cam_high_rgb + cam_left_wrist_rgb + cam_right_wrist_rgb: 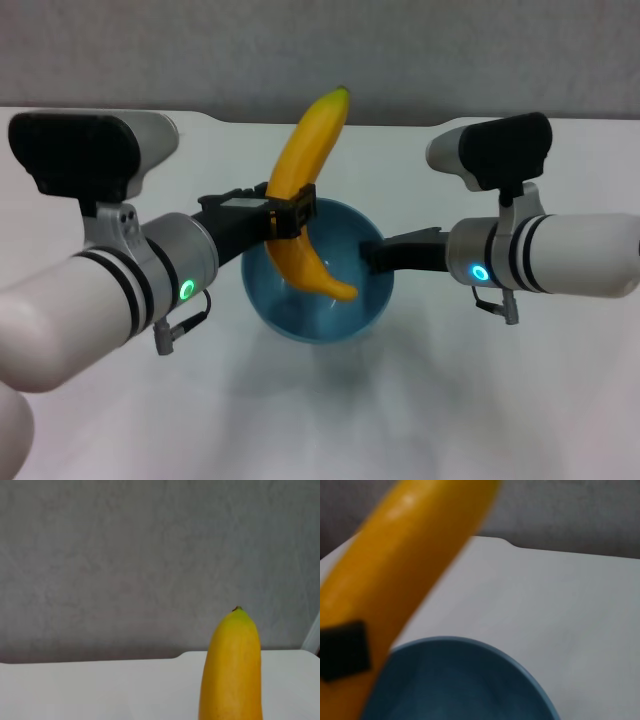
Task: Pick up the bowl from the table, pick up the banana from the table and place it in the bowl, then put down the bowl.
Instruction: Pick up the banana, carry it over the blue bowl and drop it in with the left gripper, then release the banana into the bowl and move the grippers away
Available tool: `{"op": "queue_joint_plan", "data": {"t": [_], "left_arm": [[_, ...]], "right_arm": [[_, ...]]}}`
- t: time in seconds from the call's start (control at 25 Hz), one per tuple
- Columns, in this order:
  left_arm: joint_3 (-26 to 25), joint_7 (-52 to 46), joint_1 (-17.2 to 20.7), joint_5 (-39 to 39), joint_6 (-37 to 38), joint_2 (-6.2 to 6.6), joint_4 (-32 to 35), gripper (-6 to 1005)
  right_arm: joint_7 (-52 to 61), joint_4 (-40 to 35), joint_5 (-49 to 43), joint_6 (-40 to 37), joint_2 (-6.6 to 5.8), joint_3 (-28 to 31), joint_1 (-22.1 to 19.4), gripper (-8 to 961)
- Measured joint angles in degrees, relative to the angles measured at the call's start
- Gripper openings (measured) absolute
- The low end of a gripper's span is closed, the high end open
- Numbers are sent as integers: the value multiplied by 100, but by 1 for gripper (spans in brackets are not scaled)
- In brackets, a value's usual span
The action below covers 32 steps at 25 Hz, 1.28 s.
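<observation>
Left gripper (288, 214) clamped on banana (300, 190), lower end dipped into bowl (318, 300) for release; right gripper (372, 256) pinched bowl rim, held above table (560, 390).

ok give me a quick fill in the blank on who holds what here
1. The left pincer is shut on the ____.
2. The right pincer grips the rim of the ____.
3. The banana's lower end dips inside the bowl, which is ____ in colour.
4. The banana's stem tip points ____.

Missing words: banana; bowl; blue; up
</observation>
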Motion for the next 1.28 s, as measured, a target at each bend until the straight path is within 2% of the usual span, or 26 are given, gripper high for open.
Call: {"op": "queue_joint_plan", "data": {"t": [0.52, 0.96, 1.04, 1.16, 1.28], "left_arm": [[35, -22, -222, 9, -161, 1, 547, 573], [26, -10, -167, 54, -208, 12, 515, 587], [-29, -9, -99, 104, -191, 14, 452, 826], [-155, -8, 25, 256, -152, 17, 361, 864], [-401, -10, 303, 608, -110, 10, 209, 903]], "right_arm": [[-2, 221, 28, 58, -2, -127, -1, 32], [-2, -17, 32, 63, -17, -84, 5, 33], [-2, -74, 32, 84, -21, -71, 15, 33], [3, -144, 32, 128, -32, -50, 36, 33], [22, -301, 30, 402, -41, 102, 159, 33]]}}
